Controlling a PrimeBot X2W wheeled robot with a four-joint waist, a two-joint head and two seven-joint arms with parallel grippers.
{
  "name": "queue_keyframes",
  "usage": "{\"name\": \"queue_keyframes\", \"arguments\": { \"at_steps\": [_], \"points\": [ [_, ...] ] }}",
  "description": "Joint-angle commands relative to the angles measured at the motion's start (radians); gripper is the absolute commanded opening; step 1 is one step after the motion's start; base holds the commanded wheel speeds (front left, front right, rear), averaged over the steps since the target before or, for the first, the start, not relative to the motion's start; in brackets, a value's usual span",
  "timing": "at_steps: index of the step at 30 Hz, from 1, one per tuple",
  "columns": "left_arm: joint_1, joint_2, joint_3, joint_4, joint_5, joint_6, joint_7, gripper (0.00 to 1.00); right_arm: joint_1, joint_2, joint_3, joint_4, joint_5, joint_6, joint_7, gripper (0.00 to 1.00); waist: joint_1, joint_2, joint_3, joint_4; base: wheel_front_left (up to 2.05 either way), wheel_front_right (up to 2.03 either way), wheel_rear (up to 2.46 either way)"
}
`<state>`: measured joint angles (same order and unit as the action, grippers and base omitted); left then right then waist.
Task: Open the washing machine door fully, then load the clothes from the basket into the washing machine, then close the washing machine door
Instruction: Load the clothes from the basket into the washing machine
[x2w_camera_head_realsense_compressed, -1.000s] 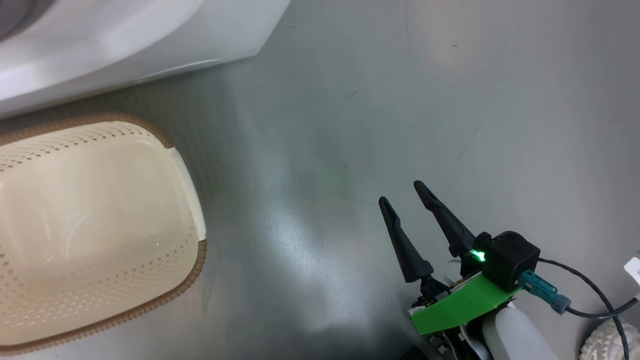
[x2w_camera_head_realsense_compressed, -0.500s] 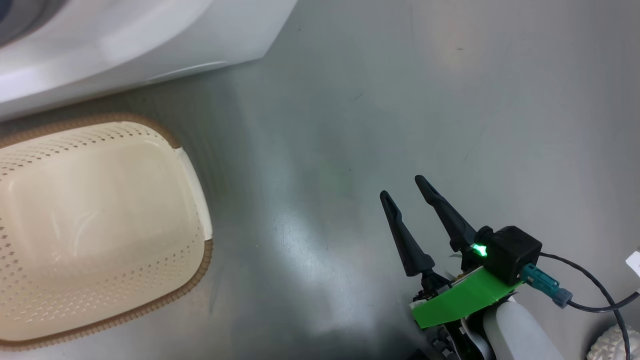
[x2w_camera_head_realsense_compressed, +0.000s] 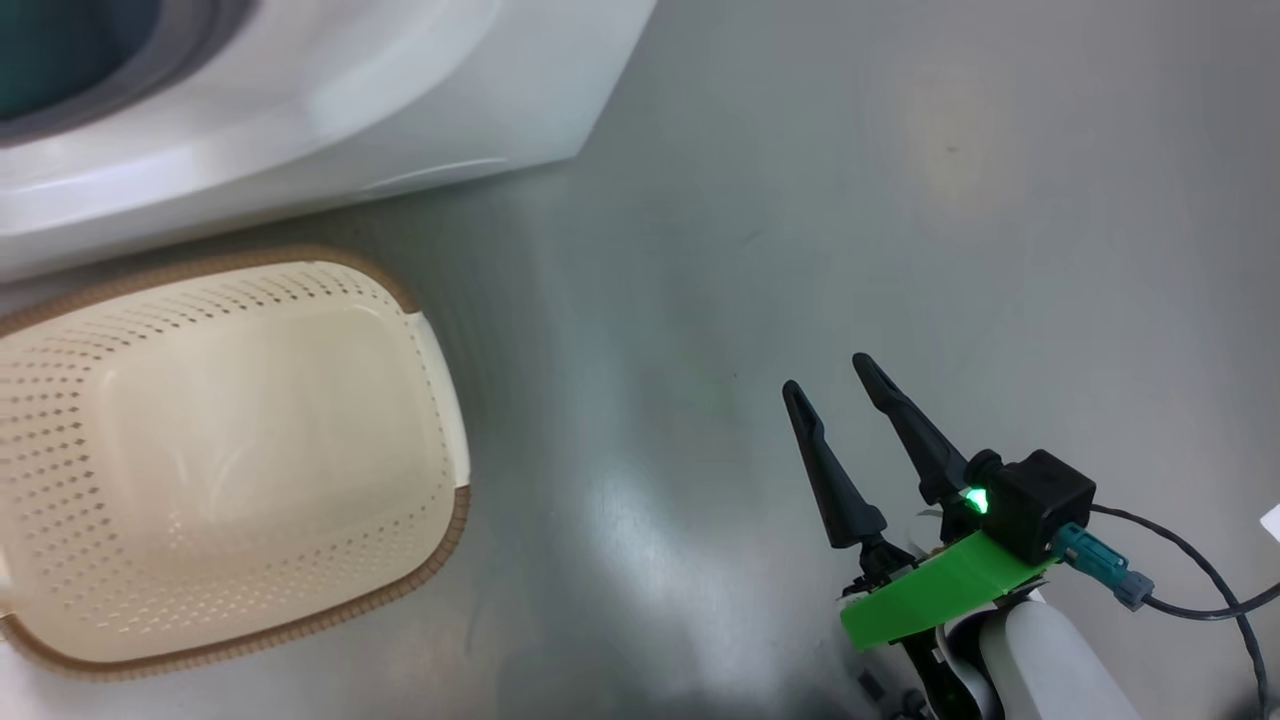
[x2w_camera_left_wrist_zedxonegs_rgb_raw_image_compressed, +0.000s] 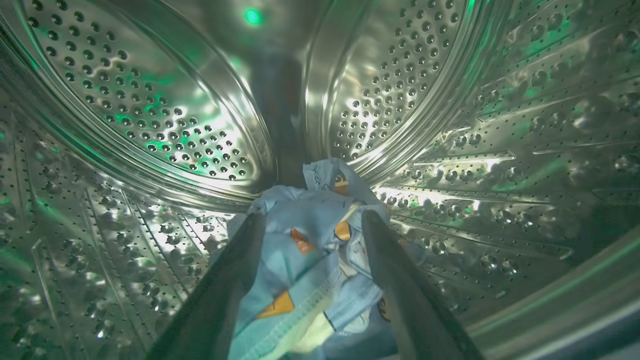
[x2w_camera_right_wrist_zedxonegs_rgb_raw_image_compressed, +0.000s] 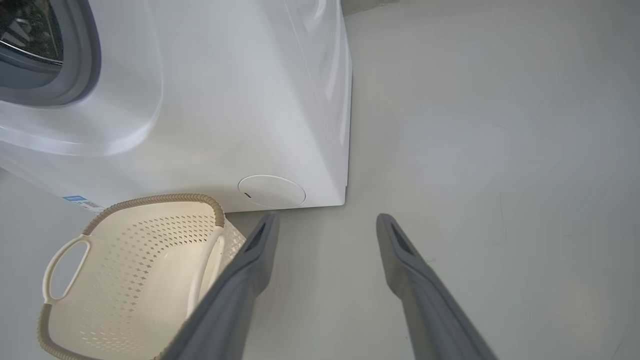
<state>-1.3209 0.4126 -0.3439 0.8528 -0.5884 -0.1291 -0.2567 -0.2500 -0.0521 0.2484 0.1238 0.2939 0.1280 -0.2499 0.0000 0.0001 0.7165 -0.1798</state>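
The left tool (x2w_camera_left_wrist_zedxonegs_rgb_raw_image_compressed: 314, 216) was deep inside the perforated steel drum (x2w_camera_left_wrist_zedxonegs_rgb_raw_image_compressed: 175, 125) of the big white front-loading washing machine (x2w_camera_head_realsense_compressed: 300, 120), its 2 long dark fingers spread wide. Between them lay the clothes (x2w_camera_left_wrist_zedxonegs_rgb_raw_image_compressed: 305, 250), a crumpled bundle of light blue fabric printed with small orange and brown figures, resting low in the drum and reaching toward its back wall; I could not tell whether the cloth touched the fingers. On the grey floor (x2w_camera_head_realsense_compressed: 800, 200) just in front of the machine stood the small cream plastic basket (x2w_camera_head_realsense_compressed: 250, 460) with perforated sides, a brown woven-look rim and white handles, and nothing lay in it. The right tool (x2w_camera_head_realsense_compressed: 828, 374) hung above bare floor, well apart from the basket, its 2 fingers also spread with nothing between them. From its wrist the machine's blue-grey gasket ring (x2w_camera_right_wrist_zedxonegs_rgb_raw_image_compressed: 80, 60), round filter cap (x2w_camera_right_wrist_zedxonegs_rgb_raw_image_compressed: 271, 191) and small blue label (x2w_camera_right_wrist_zedxonegs_rgb_raw_image_compressed: 75, 198) showed, the basket (x2w_camera_right_wrist_zedxonegs_rgb_raw_image_compressed: 135, 260) standing close below the cap.
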Motion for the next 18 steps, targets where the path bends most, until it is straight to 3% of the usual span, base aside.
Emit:
{"name": "queue_keyframes", "arguments": {
  "at_steps": [1, 18],
  "points": [
    [0.028, 0.039, 0.024, -0.031, -0.002, -0.001, -0.005, 1.0, 0.011, 0.002, 0.018, -0.012, -0.008, 0.003, -0.012, 1.0, 0.0, -0.0001, -0.034, 0.027, 0.0, 0.0, 0.0],
    [0.354, -0.086, 0.147, -0.213, 0.052, 0.004, -0.005, 1.0, 0.042, 0.002, -0.024, 0.054, -0.042, 0.003, -0.012, 1.0, 0.0, -0.0001, -0.245, 0.117, 0.0, 0.0, 0.0]
  ]
}}
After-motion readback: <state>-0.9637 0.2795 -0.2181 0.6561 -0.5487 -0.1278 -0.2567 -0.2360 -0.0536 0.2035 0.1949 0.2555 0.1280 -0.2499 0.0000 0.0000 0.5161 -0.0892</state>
